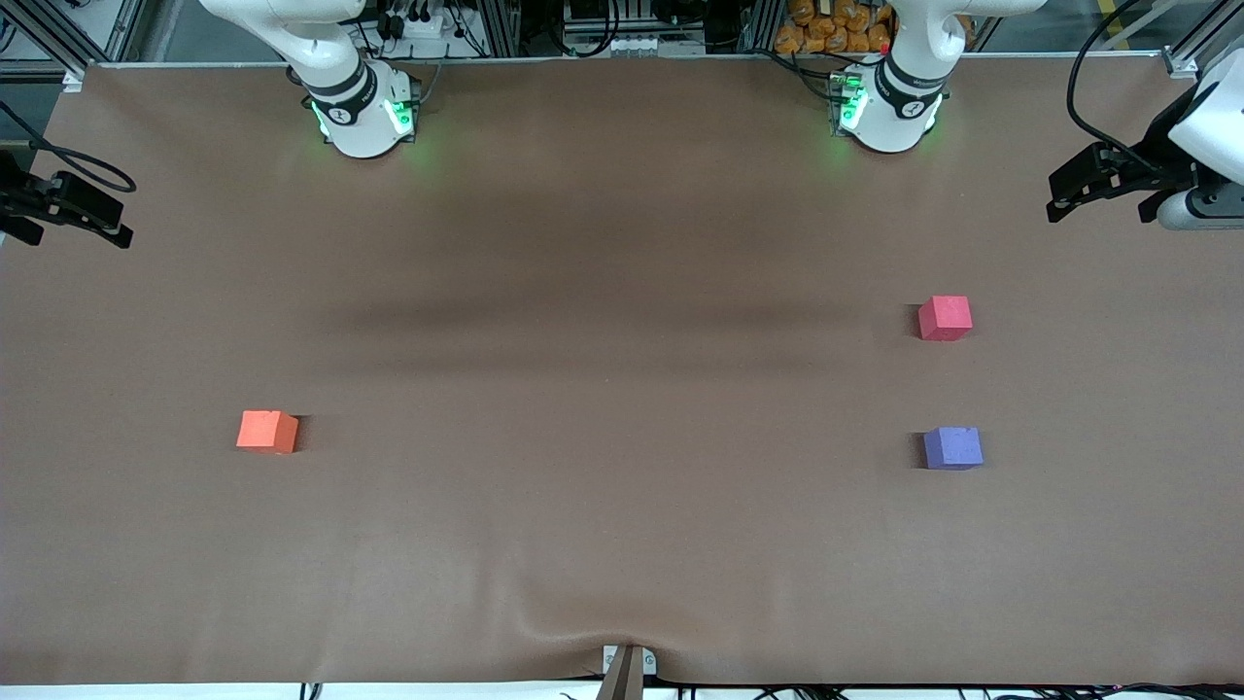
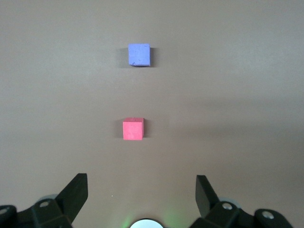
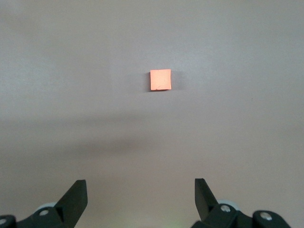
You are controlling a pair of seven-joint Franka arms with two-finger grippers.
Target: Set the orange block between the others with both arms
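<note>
The orange block [image 1: 266, 431] sits alone on the brown desk [image 1: 603, 467] toward the right arm's end, well apart from the other two cubes. The right claw [image 3: 140, 192] hangs in the air over the desk's edge at that end, its fingers [image 3: 76, 194] spread wide with nothing between them; the orange block [image 3: 160, 80] lies well ahead of it on the bare cloth, in line with the gap between its fingers.

The red cube [image 1: 945, 317] and the purple cube [image 1: 952, 447] stand toward the left arm's end, apart from each other with a stretch of bare desk between them, the purple one nearer the front camera. The left claw [image 2: 141, 190] is up over the desk's edge at that end, likewise spread and empty. In its wrist view the red cube [image 2: 133, 129] lies ahead of the claw, and the purple cube [image 2: 139, 54] is farther out along the same line.

Both arms wait, each pulled out to its own side of the desk.
</note>
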